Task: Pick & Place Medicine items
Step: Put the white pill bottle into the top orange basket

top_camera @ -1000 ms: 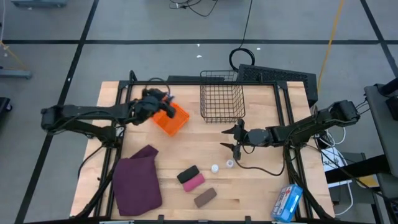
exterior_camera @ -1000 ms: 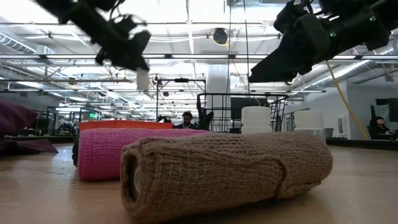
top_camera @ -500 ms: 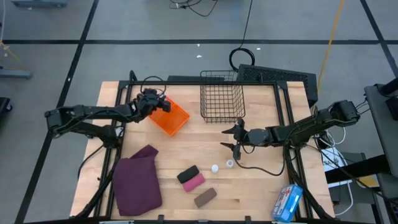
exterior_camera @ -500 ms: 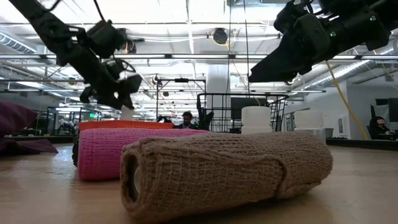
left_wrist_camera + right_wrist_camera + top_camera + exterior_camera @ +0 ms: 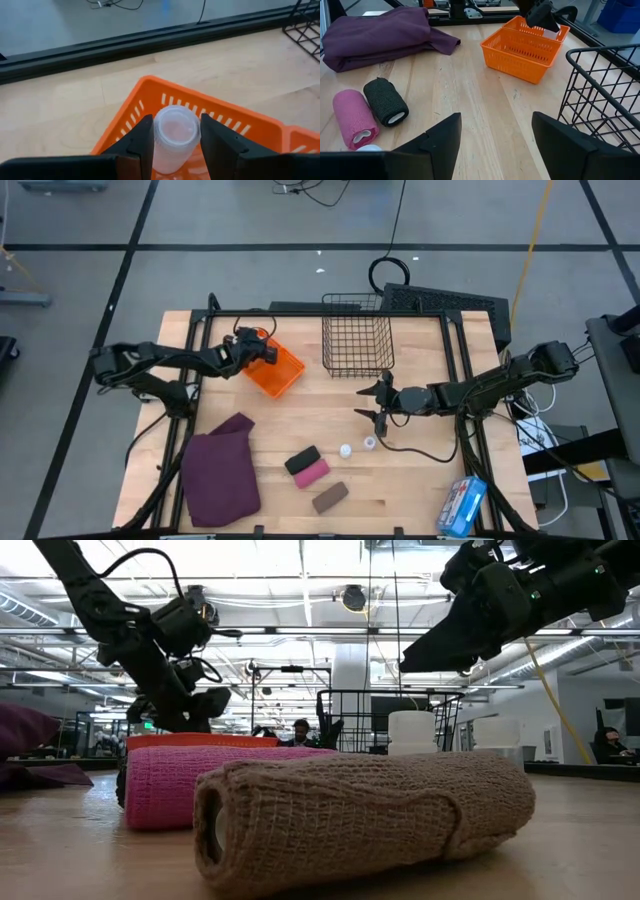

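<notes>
clamping a small round white bottle (image 5: pixel 174 135) with a pale cap between its dark fingers, the left gripper (image 5: pixel 262 352) hangs over the slotted orange plastic tray (image 5: pixel 282 373). the right gripper (image 5: pixel 377 402) waits spread above the wooden worktop (image 5: pixel 420 470), near two more bottles (image 5: pixel 357 447).

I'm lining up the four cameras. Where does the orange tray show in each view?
High view: orange tray upper left of table, under the left gripper.
Low view: thin orange strip behind the pink roll.
Left wrist view: below the held bottle, tray wall.
Right wrist view: far side.
Shared landmark: the left gripper above it.
</notes>
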Robot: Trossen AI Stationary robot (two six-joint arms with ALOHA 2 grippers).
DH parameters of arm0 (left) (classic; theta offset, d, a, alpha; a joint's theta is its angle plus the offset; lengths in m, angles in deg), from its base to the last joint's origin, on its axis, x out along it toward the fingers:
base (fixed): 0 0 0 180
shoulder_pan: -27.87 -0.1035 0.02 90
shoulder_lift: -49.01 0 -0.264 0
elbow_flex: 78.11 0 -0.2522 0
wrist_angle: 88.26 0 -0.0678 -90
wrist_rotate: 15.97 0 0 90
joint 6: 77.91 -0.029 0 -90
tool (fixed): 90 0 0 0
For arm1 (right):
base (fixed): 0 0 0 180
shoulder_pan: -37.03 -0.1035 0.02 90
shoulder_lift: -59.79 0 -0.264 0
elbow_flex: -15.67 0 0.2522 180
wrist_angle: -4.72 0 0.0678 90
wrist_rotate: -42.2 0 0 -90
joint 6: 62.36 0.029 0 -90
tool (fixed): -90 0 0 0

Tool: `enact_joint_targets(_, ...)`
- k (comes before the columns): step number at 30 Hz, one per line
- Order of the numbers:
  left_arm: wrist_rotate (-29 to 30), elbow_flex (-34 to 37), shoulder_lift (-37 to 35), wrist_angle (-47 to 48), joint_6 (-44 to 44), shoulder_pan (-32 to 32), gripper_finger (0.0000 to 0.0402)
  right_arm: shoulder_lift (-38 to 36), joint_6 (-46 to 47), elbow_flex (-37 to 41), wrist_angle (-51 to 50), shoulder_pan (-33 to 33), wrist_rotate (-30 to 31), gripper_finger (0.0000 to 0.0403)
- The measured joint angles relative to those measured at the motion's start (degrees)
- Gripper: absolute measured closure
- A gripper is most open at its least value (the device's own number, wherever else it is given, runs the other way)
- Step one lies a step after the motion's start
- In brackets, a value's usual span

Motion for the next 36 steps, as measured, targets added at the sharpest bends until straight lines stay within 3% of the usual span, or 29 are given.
enact_joint_targets(2,0.2,0.0,0.0,0.0,-0.2,-0.1,0.026,0.0,0.0,0.0,0.0,0.0,0.0,0.017)
enact_joint_targets(8,0.2,0.0,0.0,0.0,-2.0,-0.2,0.0154,0.0,0.0,0.0,0.0,0.0,0.0,0.0168)
enact_joint_targets(13,0.2,0.0,-0.7,0.1,-5.3,-0.2,0.0103,0.0,1.6,0.0,-0.3,0.0,-0.4,0.0173)
enact_joint_targets(16,0.2,0.0,-3.8,0.0,-8.5,0.0,0.0086,-0.1,9.9,0.0,-2.0,-0.1,-5.7,0.0175)
enact_joint_targets(19,-1.1,0.0,-8.4,0.0,-9.7,0.6,0.0077,-0.8,9.9,0.0,-1.6,0.6,-12.8,0.0175)
enact_joint_targets(23,-5.2,0.0,-16.7,0.0,-9.9,2.0,0.0077,-3.7,-0.7,0.0,-4.3,0.6,-17.9,0.0176)
enact_joint_targets(28,-17.0,-0.1,-26.7,0.0,-10.7,4.7,0.0089,-10.0,-6.1,0.0,-17.3,-5.0,-12.4,0.019)
enact_joint_targets(32,-23.2,-0.1,-32.4,0.0,-10.2,7.6,0.0099,-13.8,1.3,0.0,-30.1,-9.3,-5.7,0.0201)
enact_joint_targets(36,-23.9,-0.1,-34.8,-0.2,-8.7,10.9,0.0105,-14.3,9.3,1.7,-36.0,-12.5,-0.9,0.0204)
